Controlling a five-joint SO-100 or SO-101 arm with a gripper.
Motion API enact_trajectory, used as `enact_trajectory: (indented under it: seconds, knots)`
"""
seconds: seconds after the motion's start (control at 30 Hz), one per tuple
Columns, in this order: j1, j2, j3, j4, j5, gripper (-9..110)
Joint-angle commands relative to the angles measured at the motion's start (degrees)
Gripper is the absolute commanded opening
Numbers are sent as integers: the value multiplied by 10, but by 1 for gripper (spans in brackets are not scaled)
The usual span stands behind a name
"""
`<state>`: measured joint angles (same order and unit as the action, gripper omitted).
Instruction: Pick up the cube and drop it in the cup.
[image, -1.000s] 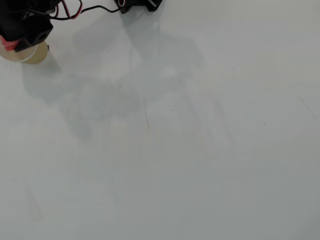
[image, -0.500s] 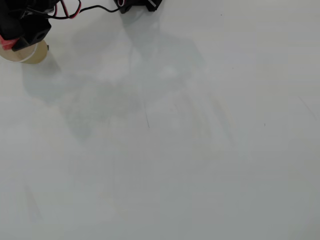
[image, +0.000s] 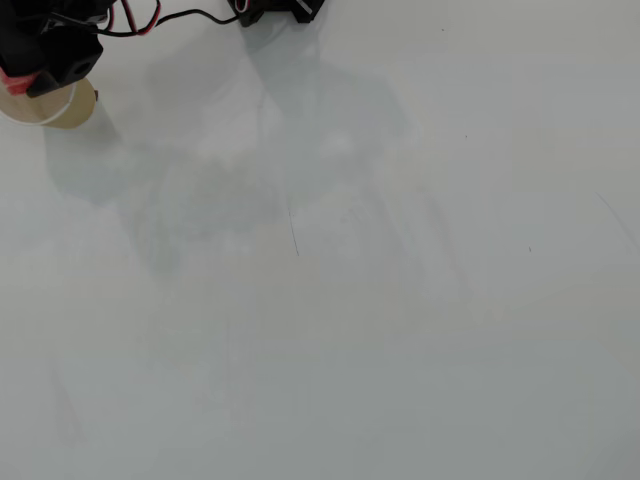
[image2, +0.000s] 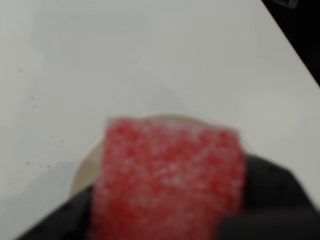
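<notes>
Currently, these points are noted:

Step in hand: the carry is judged finished and the release over the cup is due; the drop itself is not yet done.

Hand: the black two-finger hand is seen at the top left corner of the overhead view, closed on the cube. In the wrist view its dark fingers flank the block at left and right along the bottom edge.

Cube: the small red block with whitish speckles and softly rounded edges is held off the bench, blurred and filling the lower middle of the wrist view. Only a red sliver is shown under the hand in the overhead view.

Cup: the cream-white paper cup with a round rim and tan outer wall stands on the bench, partly covered by the hand. In the wrist view its pale rim is seen arcing just behind and around the cube.

Bench: a plain white surface, bare apart from faint scratches and the arm's shadow.

Wires: red and black leads are strung along the top edge.

Next move: the cube appears to sit over the mouth, towards its nearer side. A slight centring may be wanted, then the fingers should be parted so the block falls inside without clipping the rim or tipping the light cup.
</notes>
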<state>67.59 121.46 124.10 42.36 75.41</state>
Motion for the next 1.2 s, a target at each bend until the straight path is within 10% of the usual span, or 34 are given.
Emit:
enact_trajectory:
  seconds: [0.0,1.17]
  knots:
    - [4,5,-81,-2,-7,17]
    - [-8,7,-80,-11,-3,39]
